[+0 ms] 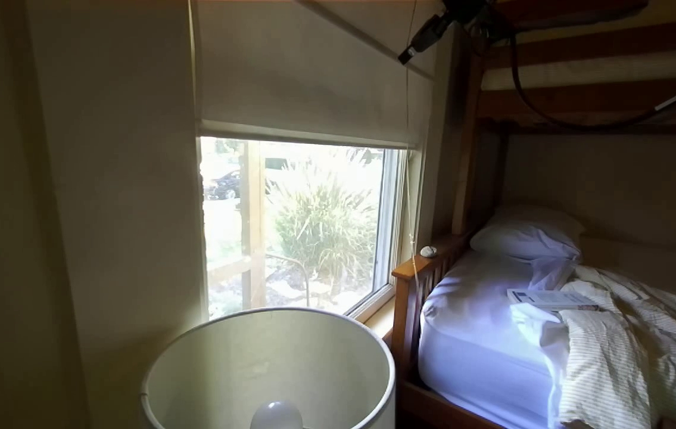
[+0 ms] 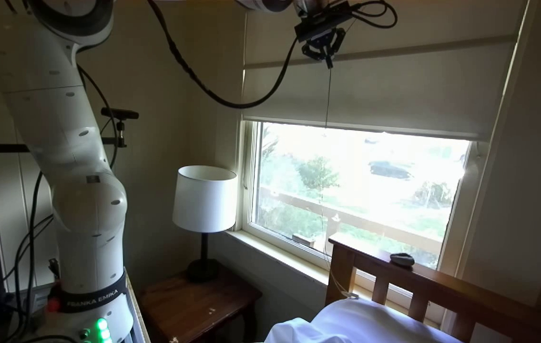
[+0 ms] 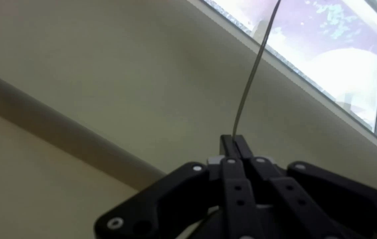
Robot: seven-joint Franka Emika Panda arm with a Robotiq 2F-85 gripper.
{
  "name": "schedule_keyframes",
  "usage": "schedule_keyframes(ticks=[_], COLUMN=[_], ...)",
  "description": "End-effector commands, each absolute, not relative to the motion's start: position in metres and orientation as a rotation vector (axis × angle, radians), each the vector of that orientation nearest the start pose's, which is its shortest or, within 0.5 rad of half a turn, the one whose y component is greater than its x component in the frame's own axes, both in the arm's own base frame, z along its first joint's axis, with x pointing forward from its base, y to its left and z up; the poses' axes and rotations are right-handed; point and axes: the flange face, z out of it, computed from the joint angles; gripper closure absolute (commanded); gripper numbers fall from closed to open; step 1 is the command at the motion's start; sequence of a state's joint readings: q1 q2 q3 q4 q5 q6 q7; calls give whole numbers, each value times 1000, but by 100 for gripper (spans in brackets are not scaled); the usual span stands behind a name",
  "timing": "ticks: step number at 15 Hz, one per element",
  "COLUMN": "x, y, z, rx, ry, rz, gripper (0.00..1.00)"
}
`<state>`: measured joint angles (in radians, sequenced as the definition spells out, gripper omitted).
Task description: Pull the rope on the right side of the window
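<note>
A robot's black gripper (image 3: 234, 141) pinches a thin rope (image 3: 248, 84) in front of the shade (image 2: 380, 90) that covers the upper part of a bright window (image 2: 384, 205); in the wrist view the two fingertips (image 3: 225, 144) are pressed together, the rope coming out from between their ends; in an exterior view the rope (image 1: 412, 21) also shows above the gripper, at the window's right-hand side as seen there, so the hold sits partway along its length, with the longer visible run hanging below; that lower run drops close to plumb from the tips, past the shade's bottom edge and in front of the window, down beside the wooden bed end (image 2: 446, 281), though whether it touches there is hard to tell; the white robot arm (image 2: 86, 205), the only one in view, stands well apart from the rope and reaches in high, its upper links partly out of frame; the rope's upright line appears to set the course for the coming move, a pull most likely straight down toward the bed end; by that reading the grasp is made and the pull is the step at hand; a sideways drift could slide the rope out of so shallow a pinch
</note>
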<state>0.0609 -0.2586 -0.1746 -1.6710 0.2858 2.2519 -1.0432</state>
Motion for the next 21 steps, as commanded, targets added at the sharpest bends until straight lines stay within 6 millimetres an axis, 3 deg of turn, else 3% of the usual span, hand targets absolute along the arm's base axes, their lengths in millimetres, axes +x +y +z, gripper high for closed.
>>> schedule_keyframes(ticks=[1,5,7,12,21], x=[502,496,497,494,452], y=[-35,-75,-94,-138,-190], z=[738,767,781,813,897], rx=[-2610,-2697,-2764,-2869,-2907], ry=[-1299,-1393,-1347,-1123,-734], rz=[-1311,-1277,-1364,-1675,-2196], gripper=[100,100,100,100,100])
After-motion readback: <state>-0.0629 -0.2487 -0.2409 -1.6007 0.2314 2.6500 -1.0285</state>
